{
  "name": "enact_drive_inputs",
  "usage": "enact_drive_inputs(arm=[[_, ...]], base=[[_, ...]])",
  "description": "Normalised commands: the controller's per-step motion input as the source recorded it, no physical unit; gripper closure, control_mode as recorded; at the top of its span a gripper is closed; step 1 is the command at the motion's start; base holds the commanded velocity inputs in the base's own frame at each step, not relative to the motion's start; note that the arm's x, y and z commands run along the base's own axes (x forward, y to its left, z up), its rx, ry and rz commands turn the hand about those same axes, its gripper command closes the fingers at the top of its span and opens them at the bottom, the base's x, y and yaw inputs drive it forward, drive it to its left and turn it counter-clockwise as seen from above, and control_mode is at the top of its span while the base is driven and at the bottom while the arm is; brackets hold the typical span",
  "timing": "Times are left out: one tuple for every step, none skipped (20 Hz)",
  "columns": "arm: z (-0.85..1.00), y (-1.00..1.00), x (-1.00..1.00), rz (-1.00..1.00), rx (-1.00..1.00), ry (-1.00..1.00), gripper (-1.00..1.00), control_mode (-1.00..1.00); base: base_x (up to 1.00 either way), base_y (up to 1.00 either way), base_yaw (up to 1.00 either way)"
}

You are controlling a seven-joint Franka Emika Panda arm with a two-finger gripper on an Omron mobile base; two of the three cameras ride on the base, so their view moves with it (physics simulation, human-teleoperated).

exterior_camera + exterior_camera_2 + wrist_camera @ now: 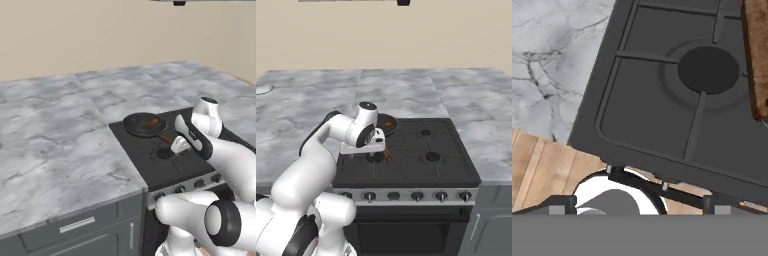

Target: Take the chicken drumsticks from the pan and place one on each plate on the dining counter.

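The dark pan (142, 125) sits on the stove's back left burner, its wooden handle (757, 55) pointing to the front. Orange-brown chicken drumsticks (153, 121) lie in it, too blurred to count. My gripper (175, 149) hangs open over the front left burner (708, 70), just beside the end of the handle and holding nothing. In the right base view the hand covers part of the pan (391, 121). The marbled dining counter (60, 140) wraps around the stove. A pale round rim (261, 89) at its far left may be a plate; I cannot tell.
The black stovetop (426, 150) has several burners and a row of knobs (416, 196) along its front. Grey cabinet drawers (75, 227) stand below the counter. Wooden floor (537, 165) shows under the stove's front edge.
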Motion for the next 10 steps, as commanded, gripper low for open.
enact_drive_inputs(arm=[[0.0, 0.0, 0.0, 0.0, 0.0, 0.0, -1.0, 1.0], [0.0, 0.0, 0.0, 0.0, 0.0, 0.0, -1.0, 1.0], [0.0, 0.0, 0.0, 0.0, 0.0, 0.0, -1.0, 1.0], [0.0, 0.0, 0.0, 0.0, 0.0, 0.0, -1.0, 1.0], [0.0, 0.0, 0.0, 0.0, 0.0, 0.0, -1.0, 1.0], [0.0, 0.0, 0.0, 0.0, 0.0, 0.0, -1.0, 1.0], [0.0, 0.0, 0.0, 0.0, 0.0, 0.0, -1.0, 1.0], [0.0, 0.0, 0.0, 0.0, 0.0, 0.0, -1.0, 1.0], [0.0, 0.0, 0.0, 0.0, 0.0, 0.0, -1.0, 1.0], [0.0, 0.0, 0.0, 0.0, 0.0, 0.0, -1.0, 1.0]], base=[[0.62, -0.63, 0.2], [0.63, -0.61, 0.21], [0.64, -0.57, 0.23], [0.61, -0.51, 0.33], [0.57, -0.52, 0.35], [0.56, -0.54, 0.34], [0.59, -0.51, 0.33], [0.57, -0.44, 0.31], [0.56, -0.36, 0.25], [0.58, -0.25, 0.16]])
